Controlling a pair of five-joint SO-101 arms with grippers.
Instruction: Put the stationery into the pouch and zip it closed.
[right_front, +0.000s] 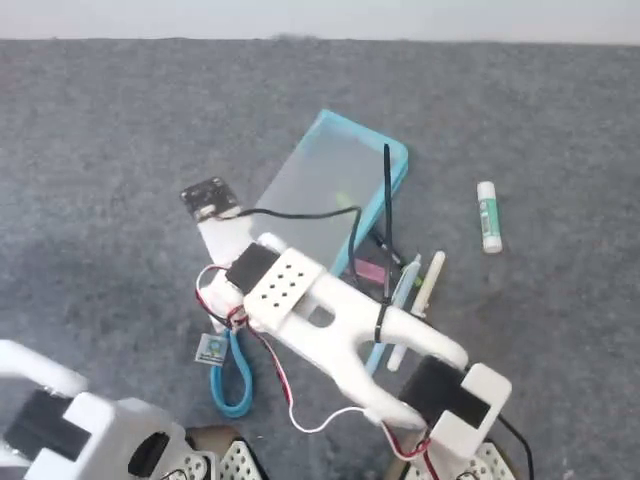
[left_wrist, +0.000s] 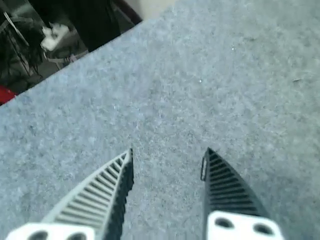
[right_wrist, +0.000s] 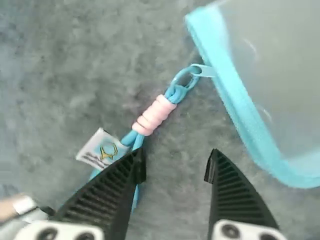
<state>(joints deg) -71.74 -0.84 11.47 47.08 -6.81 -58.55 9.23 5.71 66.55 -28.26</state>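
Blue-trimmed pouch (right_wrist: 260, 65) lies flat on the tabletop (left_wrist: 200, 75). Looks soft, floppy and light, so I'd pinch the zip pull (right_wrist: 202, 70). My right end effector (right_wrist: 176, 155) hangs over its cord (right_wrist: 150, 117), part open and empty. The left end effector (left_wrist: 168, 155) is also part open and empty, but over bare carpet.

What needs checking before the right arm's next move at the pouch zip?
1. Right gripper open: ok, its jaws stand apart above the carpet.
2. Zip pull lined up between the jaws: not ok. It lies ahead of them, and its cord runs past one finger rather than down the middle.
3. Stationery inside the pouch: not ok. The glue stick lies apart on the carpet, and the pens lie at the pouch's end.
4. Pouch mouth open or zipped: cannot tell, an arm covers it.
5. Left gripper free: ok, open over bare carpet.
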